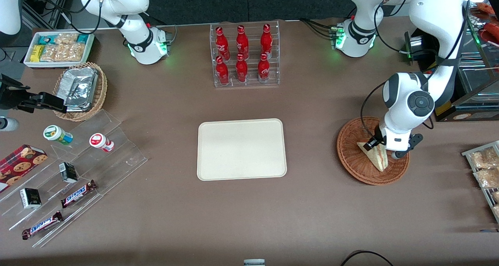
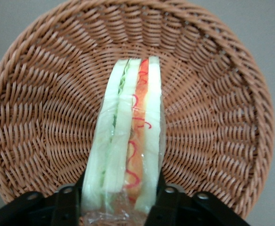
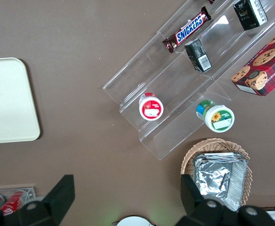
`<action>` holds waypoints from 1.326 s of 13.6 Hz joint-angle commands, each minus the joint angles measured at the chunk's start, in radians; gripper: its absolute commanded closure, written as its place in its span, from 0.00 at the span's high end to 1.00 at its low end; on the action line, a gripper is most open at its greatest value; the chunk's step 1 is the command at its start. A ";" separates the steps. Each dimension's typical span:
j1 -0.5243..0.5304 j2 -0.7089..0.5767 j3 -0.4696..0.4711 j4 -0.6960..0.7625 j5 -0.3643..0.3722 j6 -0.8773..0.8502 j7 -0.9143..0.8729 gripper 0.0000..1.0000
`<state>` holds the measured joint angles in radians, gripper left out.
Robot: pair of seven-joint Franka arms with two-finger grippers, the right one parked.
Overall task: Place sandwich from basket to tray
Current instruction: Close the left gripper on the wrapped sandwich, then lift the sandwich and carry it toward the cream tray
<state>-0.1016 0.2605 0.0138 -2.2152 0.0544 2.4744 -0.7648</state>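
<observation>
The sandwich (image 1: 377, 159) is a pale bread wedge in clear wrap, lying in the round reddish-brown basket (image 1: 350, 159) toward the working arm's end of the table. My left gripper (image 1: 383, 150) is down in the basket. In the left wrist view its black fingers (image 2: 162, 189) stand either side of the sandwich (image 2: 128, 136), whose cut edge shows green and orange-red filling. The gripper (image 2: 121, 200) is still closing on the sandwich, with the basket weave (image 2: 43, 117) all around it. The cream tray (image 1: 241, 149) lies bare at mid-table, apart from the basket.
A clear rack of red bottles (image 1: 245, 55) stands farther from the front camera than the tray. Snack packets (image 1: 485, 168) lie at the table edge beside the basket. The acrylic stepped display (image 1: 70, 168) and a tan basket of foil packets (image 1: 80, 88) sit toward the parked arm's end.
</observation>
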 commanded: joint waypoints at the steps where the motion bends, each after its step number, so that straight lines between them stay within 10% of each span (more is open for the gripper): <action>1: -0.004 -0.021 0.000 0.133 0.016 -0.227 0.018 0.00; 7: -0.186 -0.095 -0.012 0.359 0.038 -0.610 -0.054 0.00; 18: -0.621 0.299 -0.012 0.716 -0.007 -0.445 -0.260 0.00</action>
<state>-0.6696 0.4694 -0.0138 -1.5866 0.0537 1.9939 -0.9875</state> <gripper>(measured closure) 0.855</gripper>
